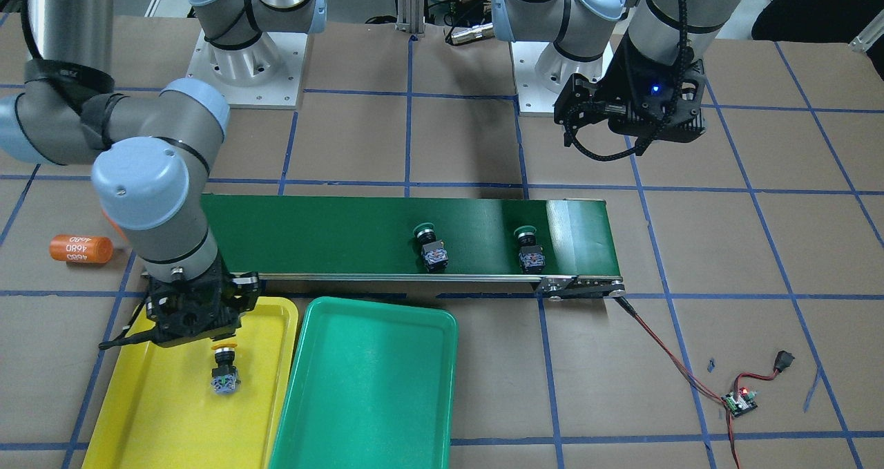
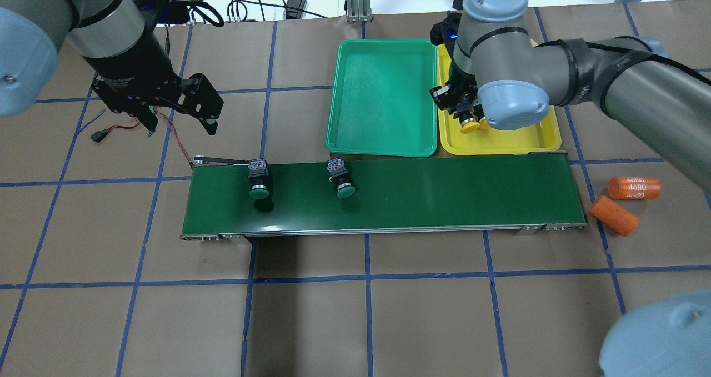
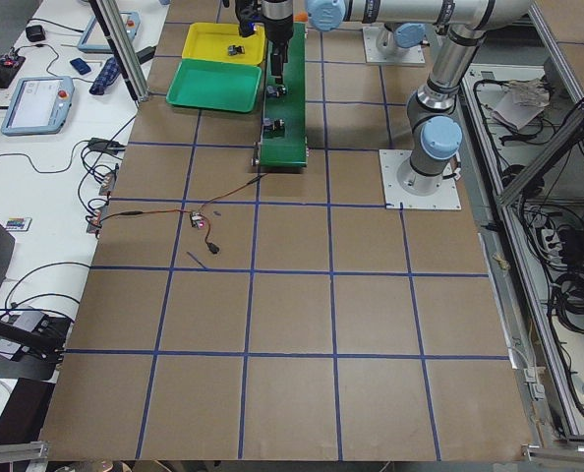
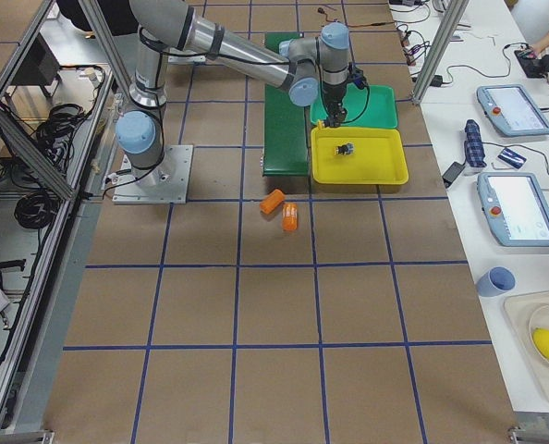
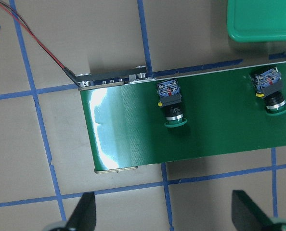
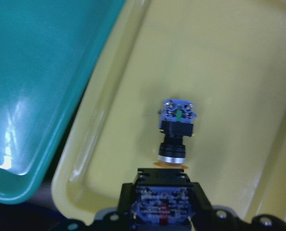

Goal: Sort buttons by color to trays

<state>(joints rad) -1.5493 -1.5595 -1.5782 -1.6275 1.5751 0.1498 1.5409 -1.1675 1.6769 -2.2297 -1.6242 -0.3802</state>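
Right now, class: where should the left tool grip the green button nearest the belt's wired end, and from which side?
Take the button by its squarish block behind the cap, coming straight down. It lies on its side across the belt, cap toward the robot, so a grip closing along the belt meets the block's flat sides. The left tool is open.

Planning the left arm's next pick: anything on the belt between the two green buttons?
Nothing: only bare conveyor belt lies between the end green button and the inner green button. Overhead and left wrist views both show it.
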